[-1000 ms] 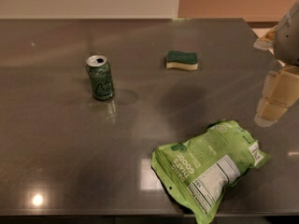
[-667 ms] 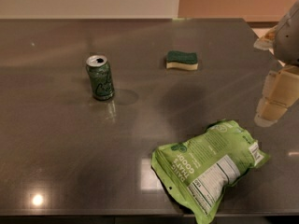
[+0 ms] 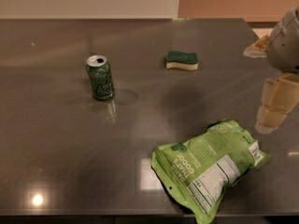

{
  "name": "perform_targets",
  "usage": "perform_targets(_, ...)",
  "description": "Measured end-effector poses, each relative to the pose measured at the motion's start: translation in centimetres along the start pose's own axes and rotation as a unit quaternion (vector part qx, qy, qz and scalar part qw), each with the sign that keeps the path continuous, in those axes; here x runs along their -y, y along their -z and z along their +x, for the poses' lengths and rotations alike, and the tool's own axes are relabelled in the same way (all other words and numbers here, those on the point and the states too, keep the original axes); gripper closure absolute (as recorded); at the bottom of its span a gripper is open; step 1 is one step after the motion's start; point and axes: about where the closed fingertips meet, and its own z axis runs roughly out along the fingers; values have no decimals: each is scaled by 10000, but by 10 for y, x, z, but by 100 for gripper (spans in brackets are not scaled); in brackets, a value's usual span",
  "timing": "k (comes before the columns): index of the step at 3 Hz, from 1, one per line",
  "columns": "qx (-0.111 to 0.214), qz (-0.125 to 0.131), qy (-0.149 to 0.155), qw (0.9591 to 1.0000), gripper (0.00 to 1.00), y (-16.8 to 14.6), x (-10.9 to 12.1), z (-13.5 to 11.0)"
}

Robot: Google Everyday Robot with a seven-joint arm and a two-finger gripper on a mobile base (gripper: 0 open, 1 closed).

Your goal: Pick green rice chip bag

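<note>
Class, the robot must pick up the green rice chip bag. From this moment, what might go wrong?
1. The claw hangs by the view's right edge, beyond the right end of the green rice chip bag and not over it. Coming straight down, it may miss the bag or nip only a corner.
2. The bag lies flat with its lower corner at the front edge of the table. A nudge might slide it off.

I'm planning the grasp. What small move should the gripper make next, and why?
Probably bring the gripper in over and down toward the crinkly lime-green rice chip bag: the gripper hangs at the view's right edge, just off the bag's upper right corner and apart from it.
</note>
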Motion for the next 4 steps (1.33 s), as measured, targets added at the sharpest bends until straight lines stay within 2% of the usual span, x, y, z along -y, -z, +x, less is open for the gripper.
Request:
perform_targets(1,150,-327,486,9982,0,-19,-10,-2)
perform_targets(3,240,-644,1544,9856,0,-57,-41,-13)
perform_targets(4,200,-798,1895,9784,0,-73,-57,-16)
